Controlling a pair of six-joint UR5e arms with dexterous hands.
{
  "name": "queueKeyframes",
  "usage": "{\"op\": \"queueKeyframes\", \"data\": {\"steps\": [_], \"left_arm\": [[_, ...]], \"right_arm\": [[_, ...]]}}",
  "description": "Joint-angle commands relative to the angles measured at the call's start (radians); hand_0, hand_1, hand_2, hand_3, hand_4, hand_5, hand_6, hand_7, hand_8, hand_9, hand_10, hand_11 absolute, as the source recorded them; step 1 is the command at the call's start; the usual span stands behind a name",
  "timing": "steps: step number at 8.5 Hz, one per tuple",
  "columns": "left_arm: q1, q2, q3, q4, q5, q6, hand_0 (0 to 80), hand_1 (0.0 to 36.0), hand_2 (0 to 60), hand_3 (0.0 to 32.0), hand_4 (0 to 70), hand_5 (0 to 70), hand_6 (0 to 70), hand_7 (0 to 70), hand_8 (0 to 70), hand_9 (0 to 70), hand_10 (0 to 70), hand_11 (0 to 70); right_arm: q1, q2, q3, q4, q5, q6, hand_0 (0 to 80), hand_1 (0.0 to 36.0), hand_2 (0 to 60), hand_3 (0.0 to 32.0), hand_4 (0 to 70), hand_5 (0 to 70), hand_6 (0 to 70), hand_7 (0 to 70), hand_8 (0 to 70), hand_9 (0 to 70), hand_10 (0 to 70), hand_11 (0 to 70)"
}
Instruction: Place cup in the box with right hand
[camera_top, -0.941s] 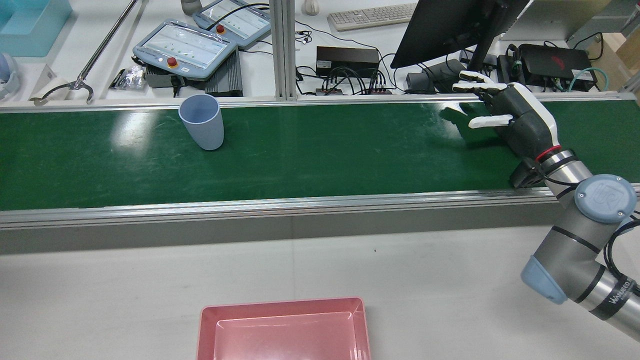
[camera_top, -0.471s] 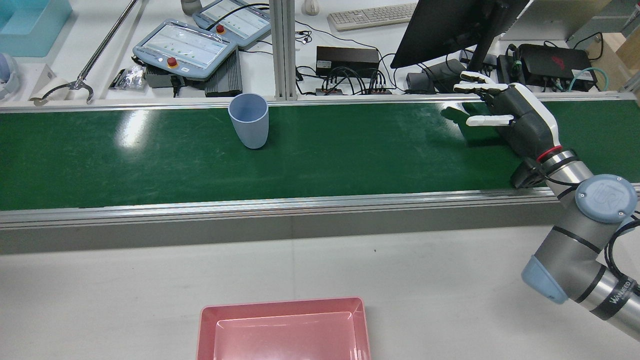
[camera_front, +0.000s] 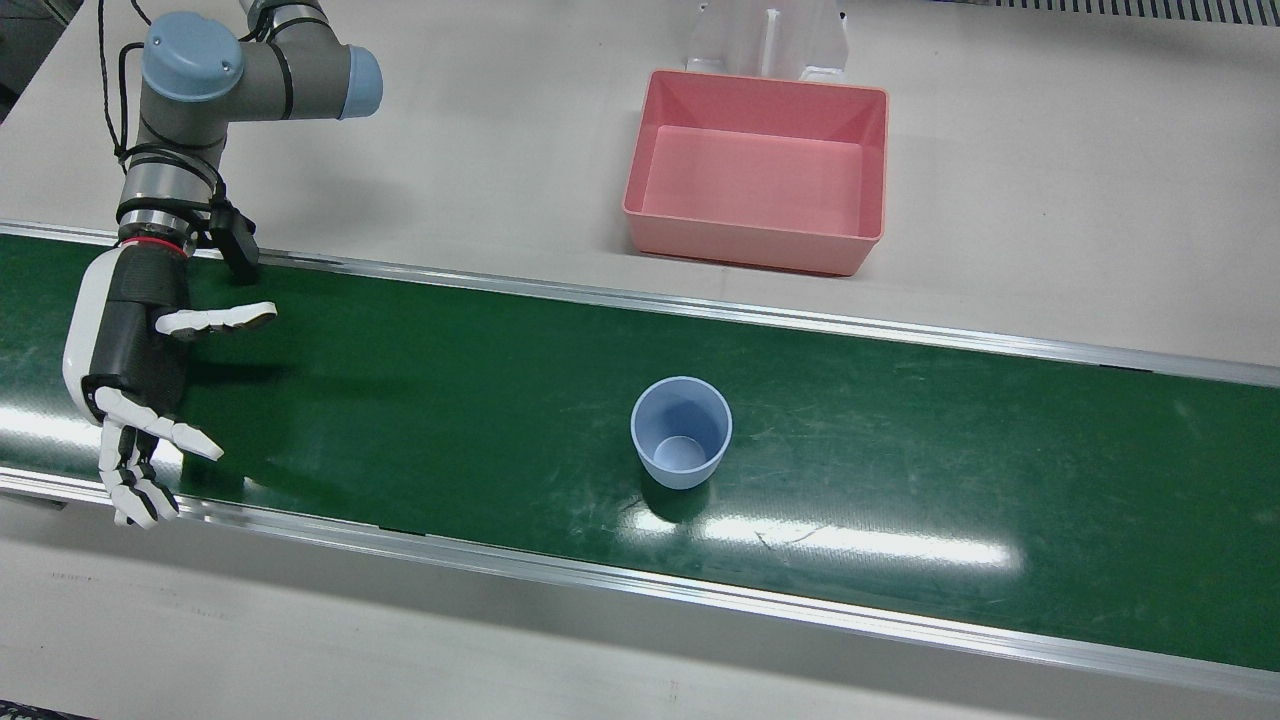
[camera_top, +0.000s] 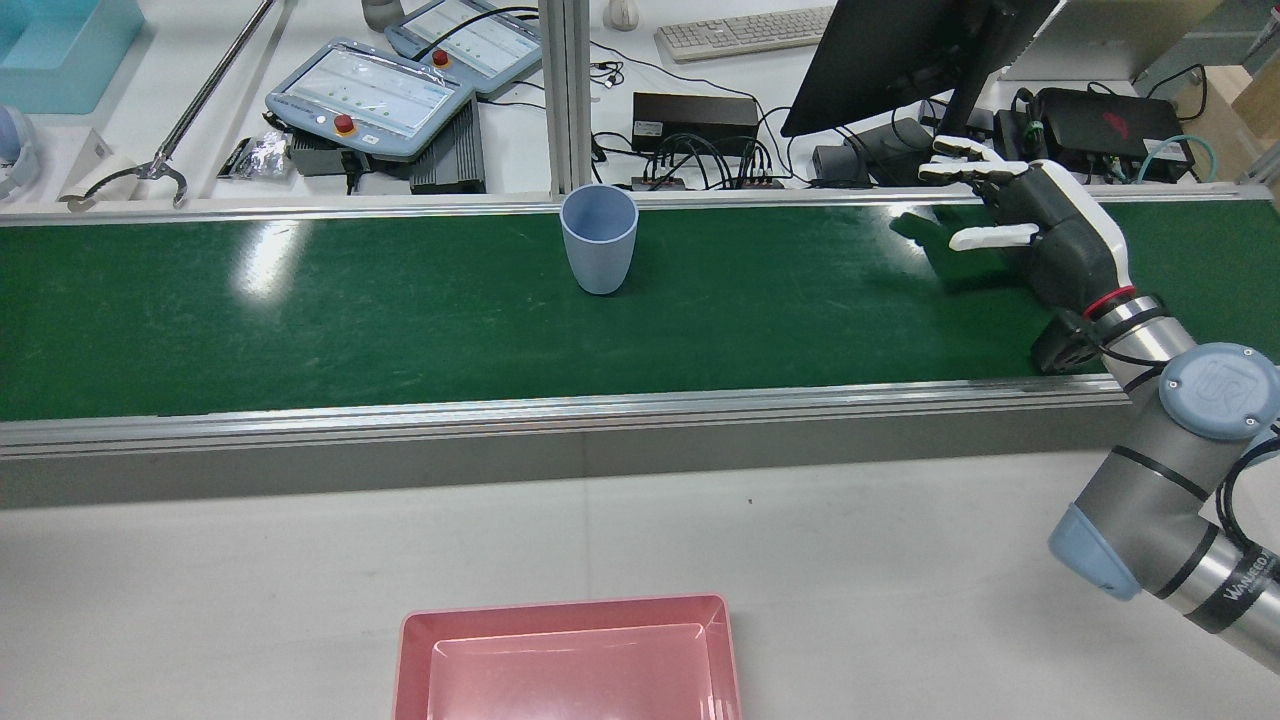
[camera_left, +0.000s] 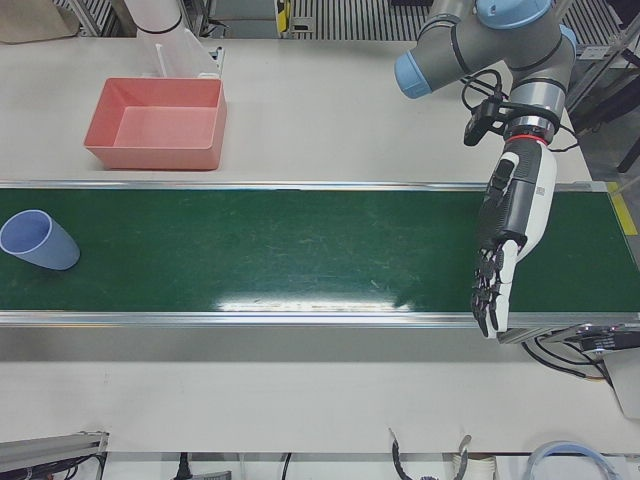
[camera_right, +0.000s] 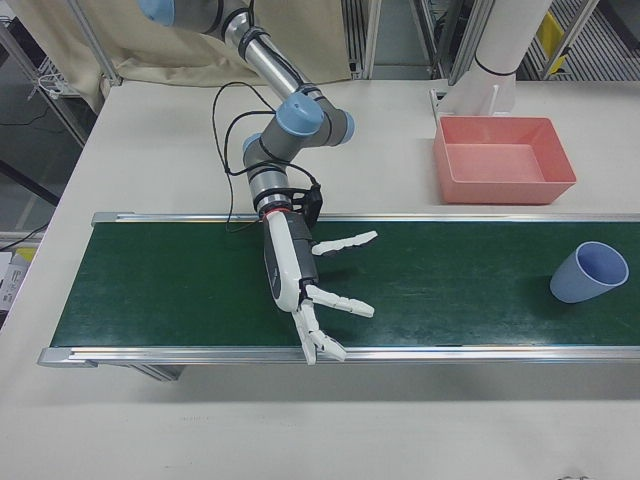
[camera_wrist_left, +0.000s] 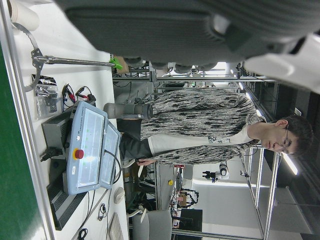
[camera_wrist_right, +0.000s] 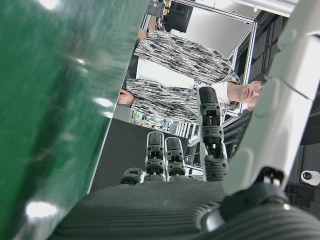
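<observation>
Standing upright on the green conveyor belt (camera_front: 900, 480), the pale blue cup (camera_front: 681, 431) has its mouth facing up and nothing touching it. In the rear view the cup (camera_top: 599, 241) sits near the belt's far edge, roughly midway along its length. The right hand (camera_top: 1040, 225) hovers over the belt well apart from the cup, toward the belt's right end in that view — its white-tipped fingers are spread, the thumb sticking out sideways, and it holds nothing. From the front view the same hand (camera_front: 135, 385) shows palm turned toward the cup's side of the belt, fingertips reaching the belt's near aluminium rail.

The left hand (camera_left: 507, 245) appears in the left-front view, hanging over the opposite end of the belt with its fingers extended downward and apart — it, too, grips nothing.

The pink box (camera_front: 760, 170) rests on the pale table (camera_front: 1050, 200) beside the belt, on the robot's side, well apart from both hands and from the cup; its interior shows only bare pink floor.
</observation>
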Motion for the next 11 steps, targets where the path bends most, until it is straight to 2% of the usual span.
{"op": "queueKeyframes", "data": {"steps": [1, 2, 3, 4, 5, 6, 7, 8, 9, 10, 11], "left_arm": [[0.0, 0.0, 0.0, 0.0, 0.0, 0.0, 0.0, 0.0, 0.0, 0.0, 0.0, 0.0, 0.0, 0.0, 0.0, 0.0, 0.0, 0.0], [0.0, 0.0, 0.0, 0.0, 0.0, 0.0, 0.0, 0.0, 0.0, 0.0, 0.0, 0.0, 0.0, 0.0, 0.0, 0.0, 0.0, 0.0], [0.0, 0.0, 0.0, 0.0, 0.0, 0.0, 0.0, 0.0, 0.0, 0.0, 0.0, 0.0, 0.0, 0.0, 0.0, 0.0, 0.0, 0.0], [0.0, 0.0, 0.0, 0.0, 0.0, 0.0, 0.0, 0.0, 0.0, 0.0, 0.0, 0.0, 0.0, 0.0, 0.0, 0.0, 0.0, 0.0], [0.0, 0.0, 0.0, 0.0, 0.0, 0.0, 0.0, 0.0, 0.0, 0.0, 0.0, 0.0, 0.0, 0.0, 0.0, 0.0, 0.0, 0.0], [0.0, 0.0, 0.0, 0.0, 0.0, 0.0, 0.0, 0.0, 0.0, 0.0, 0.0, 0.0, 0.0, 0.0, 0.0, 0.0, 0.0, 0.0], [0.0, 0.0, 0.0, 0.0, 0.0, 0.0, 0.0, 0.0, 0.0, 0.0, 0.0, 0.0, 0.0, 0.0, 0.0, 0.0, 0.0, 0.0], [0.0, 0.0, 0.0, 0.0, 0.0, 0.0, 0.0, 0.0, 0.0, 0.0, 0.0, 0.0, 0.0, 0.0, 0.0, 0.0, 0.0, 0.0], [0.0, 0.0, 0.0, 0.0, 0.0, 0.0, 0.0, 0.0, 0.0, 0.0, 0.0, 0.0, 0.0, 0.0, 0.0, 0.0, 0.0, 0.0], [0.0, 0.0, 0.0, 0.0, 0.0, 0.0, 0.0, 0.0, 0.0, 0.0, 0.0, 0.0, 0.0, 0.0, 0.0, 0.0, 0.0, 0.0], [0.0, 0.0, 0.0, 0.0, 0.0, -0.002, 0.0, 0.0, 0.0, 0.0, 0.0, 0.0, 0.0, 0.0, 0.0, 0.0, 0.0, 0.0]], "right_arm": [[0.002, 0.002, -0.013, 0.0, -0.001, 0.001, 51.3, 13.0, 4.9, 0.0, 30.3, 5.2, 6.6, 24.4, 12.2, 22.2, 2.2, 4.5], [0.002, 0.004, -0.012, 0.0, -0.001, 0.0, 51.8, 12.2, 1.1, 0.0, 30.3, 5.2, 6.5, 24.0, 12.1, 22.0, 2.3, 4.6], [0.002, 0.002, -0.01, 0.0, -0.001, 0.0, 50.8, 14.0, 8.4, 0.0, 27.5, 5.3, 6.5, 23.7, 12.1, 21.9, 2.3, 4.7], [0.002, 0.002, -0.01, 0.0, -0.001, 0.0, 50.8, 14.0, 8.4, 0.0, 27.7, 5.3, 6.5, 23.8, 12.1, 22.0, 2.2, 4.5], [0.002, 0.002, -0.01, 0.0, -0.001, 0.0, 51.8, 12.3, 1.2, 0.0, 30.1, 5.3, 6.5, 23.8, 12.2, 22.1, 2.1, 4.4], [0.002, 0.002, -0.007, 0.0, -0.003, 0.0, 51.4, 13.3, 4.8, 0.0, 28.4, 5.3, 6.5, 23.5, 12.3, 22.2, 1.9, 4.2], [0.002, 0.002, -0.004, 0.0, -0.003, 0.0, 51.9, 12.5, 1.4, 0.0, 29.5, 5.3, 6.5, 23.5, 12.3, 22.2, 1.9, 4.1], [0.001, 0.004, -0.003, 0.0, -0.003, -0.002, 51.4, 13.3, 4.9, 0.0, 28.5, 5.3, 6.4, 23.6, 12.2, 22.1, 1.6, 3.7], [0.002, 0.002, 0.0, 0.0, -0.003, -0.004, 50.2, 16.3, 16.1, 0.0, 25.6, 5.3, 6.5, 23.7, 12.2, 22.2, 1.5, 3.5], [0.002, 0.002, 0.002, 0.0, -0.003, -0.002, 51.6, 13.4, 4.9, 0.0, 29.2, 5.3, 6.5, 23.7, 12.3, 22.3, 1.4, 3.4], [0.002, 0.004, 0.002, 0.0, -0.003, -0.004, 51.6, 13.5, 5.2, 0.0, 29.2, 5.3, 6.4, 23.7, 12.3, 22.3, 1.3, 3.1]]}}
